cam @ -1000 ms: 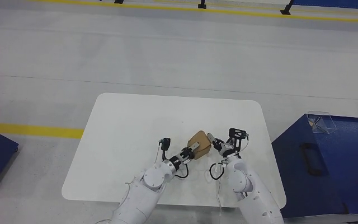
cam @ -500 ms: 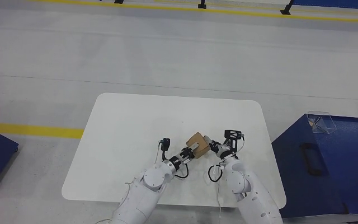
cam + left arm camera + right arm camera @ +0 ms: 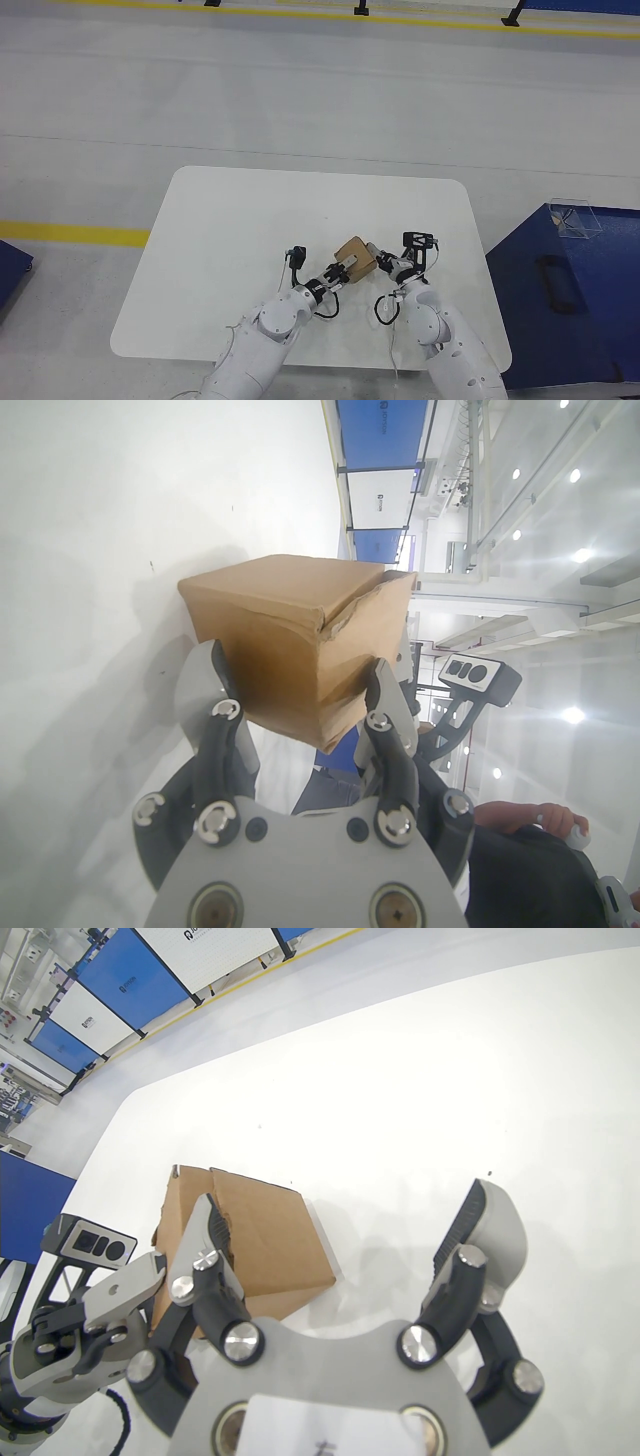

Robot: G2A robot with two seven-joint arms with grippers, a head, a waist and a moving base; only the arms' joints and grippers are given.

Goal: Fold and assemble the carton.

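Brown corrugated cardboard carton (image 3: 355, 258) stands already pulled up into a box shape near the front middle of the white rounded bench (image 3: 250, 220), so the greater part of the folding looks done: its walls stand square to one another and the broad face turned upward is closed and flat. What seems left is the finishing of one end. There, in the right wrist view, two flaps stand side by side with a seam between them, and in the left wrist view one corner shows a ragged, crumpled edge with a small gap, which I judge to be not yet tucked home. The left pincer (image 3: 297, 660) has the carton clamped across one lower corner, one finger on each of two neighbouring walls, opened only as far as the box's width demands. The carton appears to rest on the bench with its shadow close against it, though whether it is lifted a hair I cannot tell. The right pincer (image 3: 345, 1198) is spread wide and holds nothing; one of its fingers lies along the carton's side just by the ragged flap edge, perhaps touching it, while the other hangs over bare bench well apart from the box. The carton thus sits between the two pincers.
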